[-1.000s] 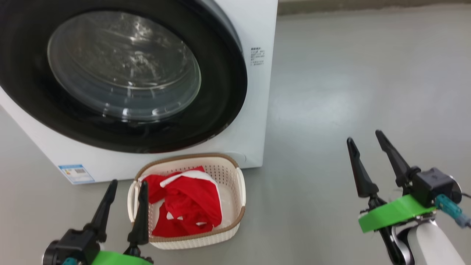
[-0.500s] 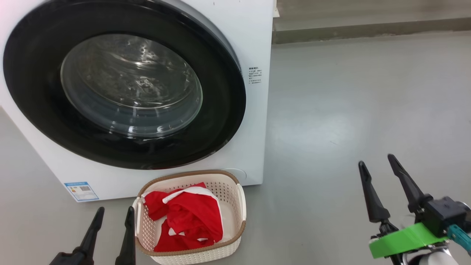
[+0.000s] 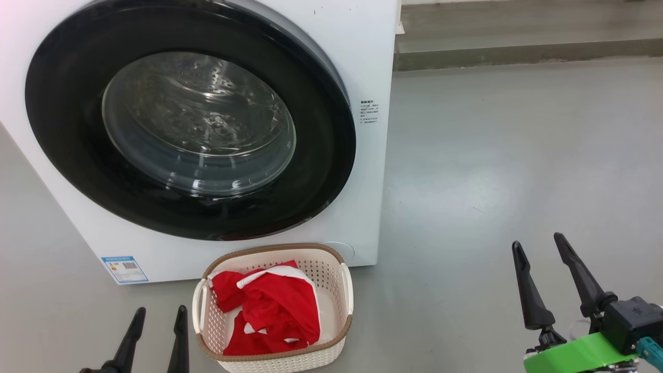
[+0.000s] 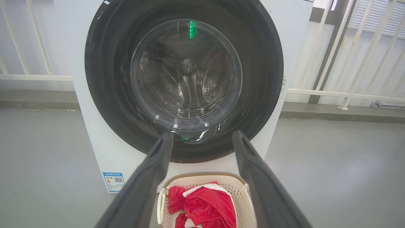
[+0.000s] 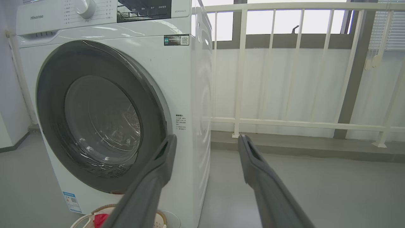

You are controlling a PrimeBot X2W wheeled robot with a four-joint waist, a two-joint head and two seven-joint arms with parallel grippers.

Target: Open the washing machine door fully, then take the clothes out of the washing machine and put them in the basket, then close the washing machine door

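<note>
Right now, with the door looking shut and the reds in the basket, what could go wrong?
1. The washing machine door looks flush against the washing machine, but the latch isn't visible. It may not have caught and could swing back out.
2. The open left claw sits well above and back from the basket. A move down and forward could knock the basket and tip the clothes out.
</note>
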